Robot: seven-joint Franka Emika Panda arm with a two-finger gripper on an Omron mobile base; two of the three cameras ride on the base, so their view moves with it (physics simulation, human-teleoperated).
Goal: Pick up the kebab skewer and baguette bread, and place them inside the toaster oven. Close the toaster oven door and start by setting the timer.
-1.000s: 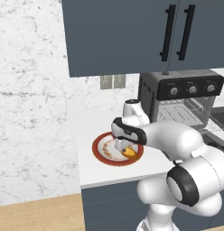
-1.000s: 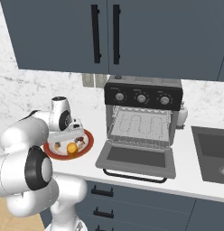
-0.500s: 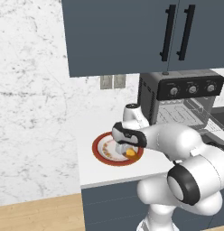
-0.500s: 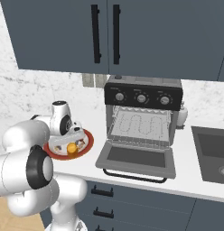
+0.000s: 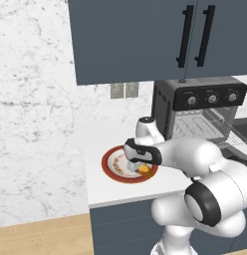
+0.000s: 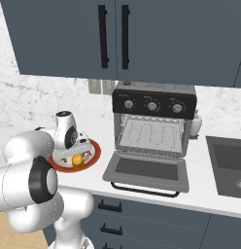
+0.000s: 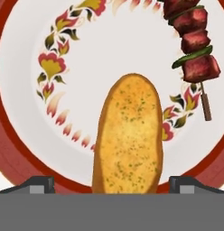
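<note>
We have the gripper (image 7: pixel 112 182) spread wide, holding nothing, its two dark fingertips (image 7: pixel 38 184) standing on either side of the near end of the baguette (image 7: pixel 127 137). The loaf runs straight between them in the hand view, golden and speckled, lying flat on the plate (image 7: pixel 23 149) with the red rim. Whether the tips touch the plate we cannot tell.

Beside the loaf, toward the upper right of the hand view, lies the kebab skewer (image 7: pixel 193 49), dark red chunks with green bits between, its bare stick end pointing down. It is near the bread but not touching it.

From the left base view we see the gripper (image 5: pixel 138 165) low over the plate (image 5: pixel 109 168), with the orange bread (image 5: pixel 144 170) peeking out just under it. The right base view shows the same: the gripper (image 6: pixel 74 154) down on the plate (image 6: pixel 94 154), the loaf (image 6: pixel 77 159) a bright spot below the hand.

The plate sits on the white counter (image 5: pixel 103 187). Just to its right stands the toaster oven (image 6: pixel 154 127), its door (image 6: pixel 147 171) dropped flat open and the wire rack (image 6: pixel 151 137) bare inside. Dark blue cabinets (image 6: pixel 112 36) hang above, and a sink (image 6: pixel 229 165) lies farther right.
</note>
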